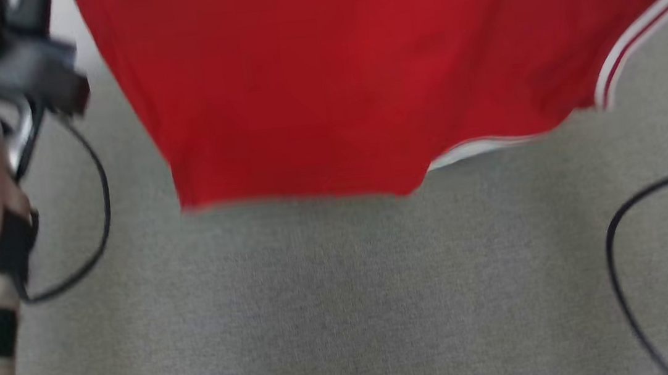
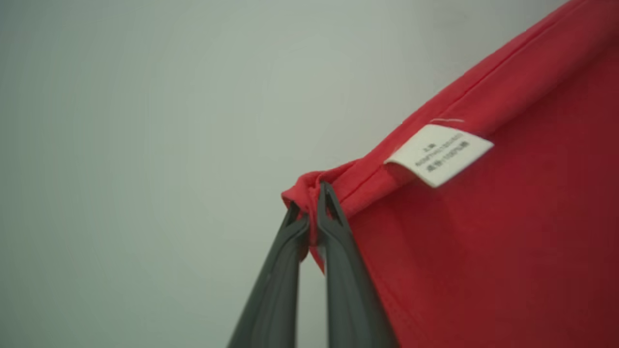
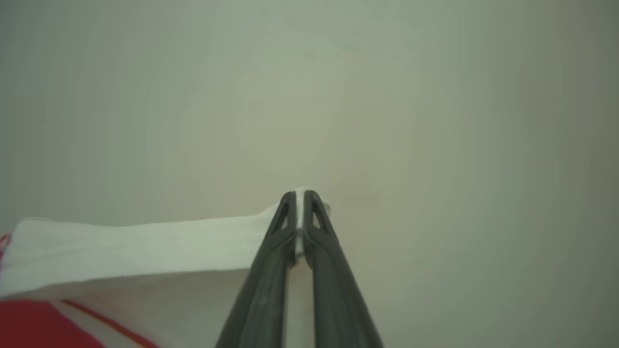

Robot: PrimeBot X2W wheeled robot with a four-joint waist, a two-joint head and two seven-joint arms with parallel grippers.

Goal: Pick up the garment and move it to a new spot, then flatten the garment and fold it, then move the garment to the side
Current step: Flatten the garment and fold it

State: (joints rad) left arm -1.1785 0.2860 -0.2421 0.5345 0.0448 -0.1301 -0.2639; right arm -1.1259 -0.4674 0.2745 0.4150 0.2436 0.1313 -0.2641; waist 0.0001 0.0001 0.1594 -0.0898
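One red garment [image 1: 322, 77] hangs spread above the grey floor [image 1: 322, 313], apparently clear of it; its top is cut off in the blurred head view. The left gripper [image 2: 312, 203] pinches a red hem corner beside one white label [image 2: 439, 153]; the right gripper [image 3: 301, 205] pinches white trim. Two dark cables [image 1: 106, 193] flank it.

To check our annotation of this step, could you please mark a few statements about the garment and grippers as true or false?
1. The left gripper is shut on a red edge of the garment. True.
2. The right arm's jaws stand open and empty. False: the right gripper is shut on a white part of the garment.
3. A white label sits on the garment near the left gripper. True.
4. The garment lies neatly folded. False: it is held up unfolded by both grippers.
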